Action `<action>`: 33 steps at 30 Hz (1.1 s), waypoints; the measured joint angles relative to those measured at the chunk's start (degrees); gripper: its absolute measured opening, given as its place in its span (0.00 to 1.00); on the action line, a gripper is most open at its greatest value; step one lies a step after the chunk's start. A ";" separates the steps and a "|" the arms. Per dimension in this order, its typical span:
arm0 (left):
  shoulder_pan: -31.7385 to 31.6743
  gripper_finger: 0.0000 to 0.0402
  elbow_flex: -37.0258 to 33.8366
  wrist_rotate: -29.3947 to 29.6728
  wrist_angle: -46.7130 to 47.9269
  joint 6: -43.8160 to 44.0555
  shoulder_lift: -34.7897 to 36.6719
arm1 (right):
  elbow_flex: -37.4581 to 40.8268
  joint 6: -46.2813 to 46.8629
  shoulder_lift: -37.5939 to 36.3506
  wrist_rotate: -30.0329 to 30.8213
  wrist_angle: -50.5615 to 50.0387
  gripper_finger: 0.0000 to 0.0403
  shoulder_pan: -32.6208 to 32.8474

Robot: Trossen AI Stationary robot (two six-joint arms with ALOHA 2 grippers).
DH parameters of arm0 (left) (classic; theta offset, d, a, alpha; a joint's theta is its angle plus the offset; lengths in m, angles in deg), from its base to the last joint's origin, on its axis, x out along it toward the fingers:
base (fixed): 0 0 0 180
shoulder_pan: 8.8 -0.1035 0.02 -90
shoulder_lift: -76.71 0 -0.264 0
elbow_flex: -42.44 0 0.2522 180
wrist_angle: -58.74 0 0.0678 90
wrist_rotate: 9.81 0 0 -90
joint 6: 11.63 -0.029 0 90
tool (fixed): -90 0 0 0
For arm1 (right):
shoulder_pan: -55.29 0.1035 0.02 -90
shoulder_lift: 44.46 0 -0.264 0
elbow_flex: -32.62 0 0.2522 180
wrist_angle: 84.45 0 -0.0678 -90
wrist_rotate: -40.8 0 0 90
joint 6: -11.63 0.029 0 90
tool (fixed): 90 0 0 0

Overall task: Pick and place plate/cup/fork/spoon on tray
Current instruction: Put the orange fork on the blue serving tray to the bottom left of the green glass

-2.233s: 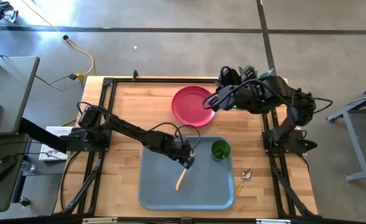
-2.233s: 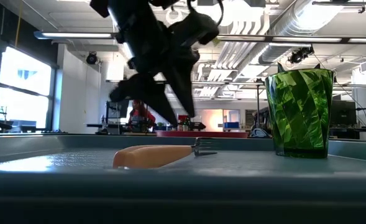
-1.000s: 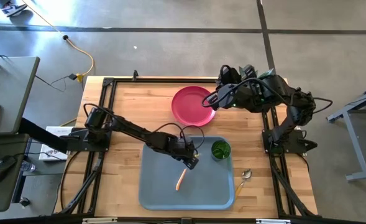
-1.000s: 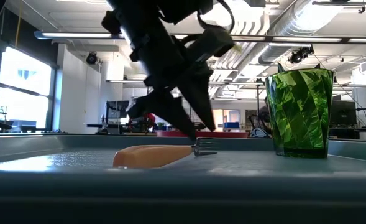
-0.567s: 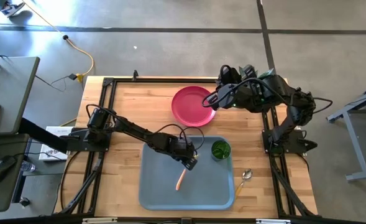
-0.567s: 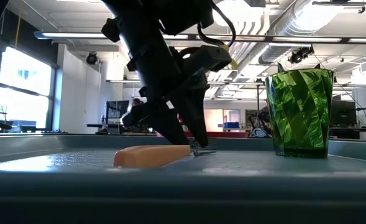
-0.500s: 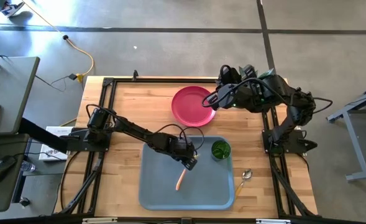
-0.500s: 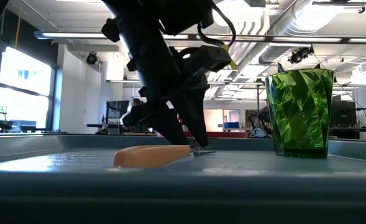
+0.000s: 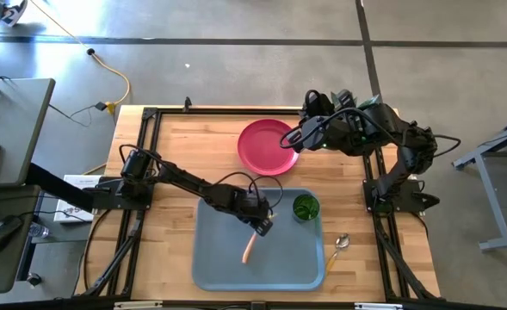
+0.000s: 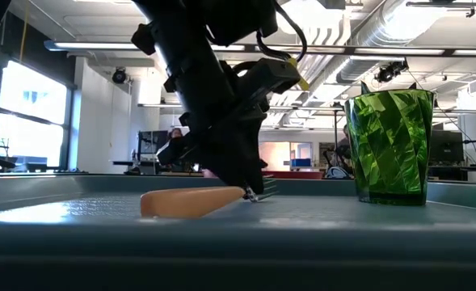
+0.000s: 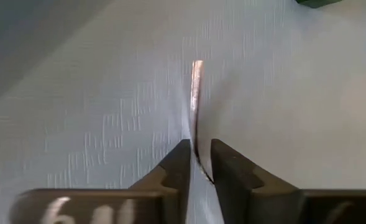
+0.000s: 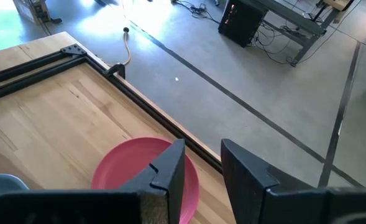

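Orange-handled fork on tray, neck inside left gripper.

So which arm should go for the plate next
The right. The right gripper hovers at the plate's edge, open, while the left gripper is down on the tray, closed around the fork.

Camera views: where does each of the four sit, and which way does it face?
High: overhead, straight down on both arms, the tray and plate.
Low: at tray level, looking across at the fork, cup and left hand.
Left wrist: past its own fingers, which pinch the fork.
Right wrist: past its own open hand, above the plate.
High and right wrist views share the plate.
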 joint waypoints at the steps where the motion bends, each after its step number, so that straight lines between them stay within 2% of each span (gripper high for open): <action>1: 0.09 0.11 0.00 -0.01 0.00 0.01 0.00 | 0.01 0.00 0.00 0.00 0.00 0.23 0.00; 6: 0.25 0.01 0.00 -1.20 0.04 0.03 0.01 | 0.02 0.00 0.00 -0.16 0.00 0.23 0.00; 17: 0.56 0.01 0.07 -3.69 0.70 -0.39 1.29 | 0.00 0.00 0.00 -0.46 0.02 0.23 0.00; 25: 1.02 0.00 0.04 -3.10 5.78 -0.37 6.86 | 0.01 -0.30 -0.02 -2.49 0.00 0.23 0.00; 33: 1.74 0.00 0.00 -0.81 13.97 -1.90 16.01 | 0.02 -0.50 0.00 -2.83 0.05 0.23 0.00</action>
